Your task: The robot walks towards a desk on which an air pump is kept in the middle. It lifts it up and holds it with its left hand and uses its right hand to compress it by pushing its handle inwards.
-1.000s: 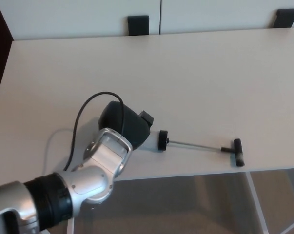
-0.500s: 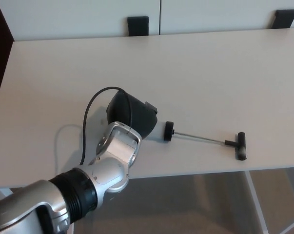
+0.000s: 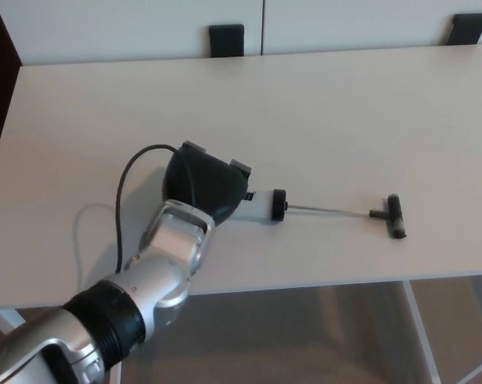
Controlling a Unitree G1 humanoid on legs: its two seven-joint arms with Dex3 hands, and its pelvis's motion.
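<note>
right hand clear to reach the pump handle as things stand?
Probably yes, though the right hand isn't in view. The T-handle lies at the rod's extended end on bare desk, clear of the left hand covering the pump body.

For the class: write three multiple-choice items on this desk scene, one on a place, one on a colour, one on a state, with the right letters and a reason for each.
1. Where does the pump handle lie?
A. near the desk's front edge
B. against the back wall
C. on the floor

2. What colour is the left hand?
A. white
B. black
C. red

3. How does the pump rod stand?
A. pushed fully in
C. snapped in two
B. drawn out

Answers:
1 A, the handle rests on the desk by its front edge.
2 B, the hand on the air pump is black.
3 B, a long bare rod shows between cap and handle.
</note>
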